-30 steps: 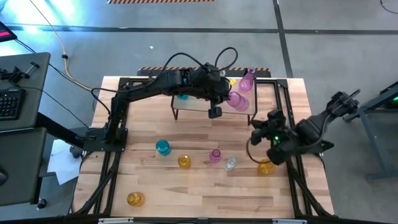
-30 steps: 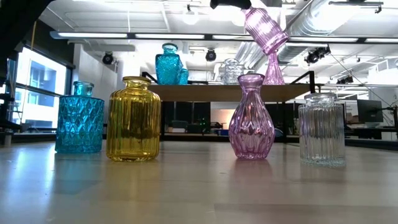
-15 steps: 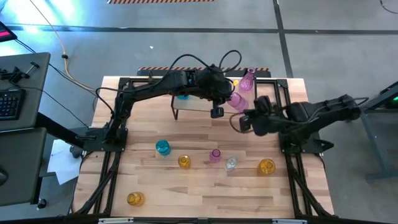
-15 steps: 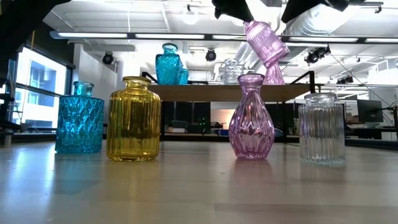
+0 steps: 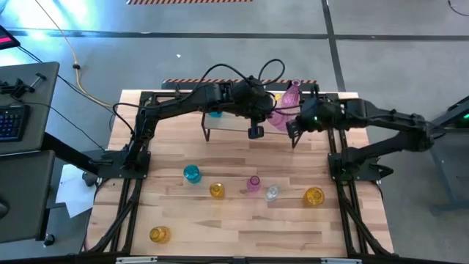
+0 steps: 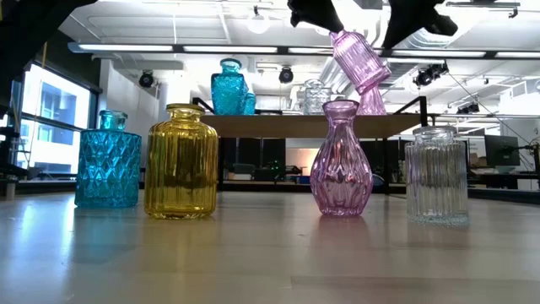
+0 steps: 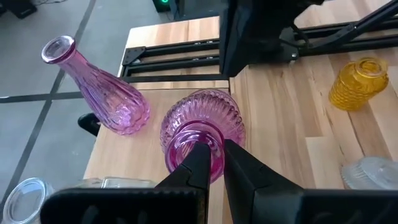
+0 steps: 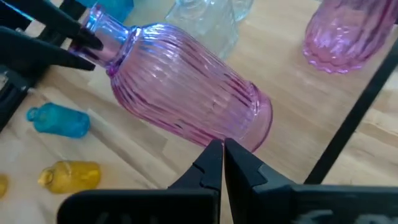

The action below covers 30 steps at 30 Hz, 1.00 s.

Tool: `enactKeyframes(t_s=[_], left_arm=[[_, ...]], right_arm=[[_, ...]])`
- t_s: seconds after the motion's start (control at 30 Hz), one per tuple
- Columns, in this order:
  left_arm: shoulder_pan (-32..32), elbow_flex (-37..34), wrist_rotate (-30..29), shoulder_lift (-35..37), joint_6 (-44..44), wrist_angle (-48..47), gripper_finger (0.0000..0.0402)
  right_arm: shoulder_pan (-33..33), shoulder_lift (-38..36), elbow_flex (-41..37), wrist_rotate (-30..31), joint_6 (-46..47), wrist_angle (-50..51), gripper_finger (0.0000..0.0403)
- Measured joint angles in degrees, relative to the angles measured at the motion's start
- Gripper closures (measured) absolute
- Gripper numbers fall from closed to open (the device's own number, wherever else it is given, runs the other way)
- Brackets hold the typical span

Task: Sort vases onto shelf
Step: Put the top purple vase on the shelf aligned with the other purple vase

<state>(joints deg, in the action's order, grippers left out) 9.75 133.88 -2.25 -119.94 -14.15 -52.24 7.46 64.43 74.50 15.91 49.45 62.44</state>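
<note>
A pink ribbed vase [image 5: 281,117] hangs tilted over the right end of the shelf [image 5: 227,125], and my left gripper [image 7: 217,163] is shut on it. My right gripper [image 8: 222,151] is shut, and its tips are right beside the vase's wide body near the base [image 8: 252,127]. On the shelf board stand a tall pink vase [image 7: 93,87], a teal one [image 5: 214,112] and a clear one [image 7: 18,194]. Down on the tabletop stand teal [image 5: 191,174], yellow [image 5: 217,191], pink [image 5: 253,183] and clear [image 5: 272,193] vases. My left gripper holds the pink vase by the rim of its neck [image 7: 189,149]. One finger seems to be inside the mouth and the other outside it. The fingers slant down from the table's left. The vase hangs tilted with its base away from the gripper, clear of the shelf board. My right gripper's shut fingertips stand against the lower edge of the vase's body [image 8: 239,142], coming from the table's right. I cannot tell whether they touch it.
Two more yellow vases stand on the table, one near the right [image 5: 314,196] and one at the near left corner [image 5: 159,235]. The black frame rails [image 5: 333,125] run along the table's right side beside the shelf.
My right gripper has swung from the table's near right, beside the yellow vase, toward the far edge and leftward. It turned on the way and now sits beside the held pink vase, still shut. My left gripper and the vase have hardly shifted.
</note>
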Motion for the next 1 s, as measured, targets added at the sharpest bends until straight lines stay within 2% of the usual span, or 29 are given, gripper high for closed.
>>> enactKeyframes(t_s=[0.17, 0.43, 0.8, 1.0], left_arm=[[0.10, 0.00, -2.05, 0.00, 0.00, 1.24, 0.0385], [1.11, 0.09, -1.17, -1.25, 1.83, 2.38, 0.0385], [1.15, 0.02, -0.99, -2.43, 1.97, 2.67, 0.0385], [1.31, 0.02, -0.97, -2.43, 1.69, 2.54, 0.0385]], right_arm=[[5.95, 0.02, 0.00, -5.58, -4.98, -1.03, 0.0403], [12.22, -0.03, -0.91, -13.04, -9.41, -1.30, 0.0403], [12.95, -0.05, -9.81, -18.05, -9.17, -7.80, 0.0403], [12.95, 0.00, -12.07, -18.58, -9.00, -11.41, 0.0403]])
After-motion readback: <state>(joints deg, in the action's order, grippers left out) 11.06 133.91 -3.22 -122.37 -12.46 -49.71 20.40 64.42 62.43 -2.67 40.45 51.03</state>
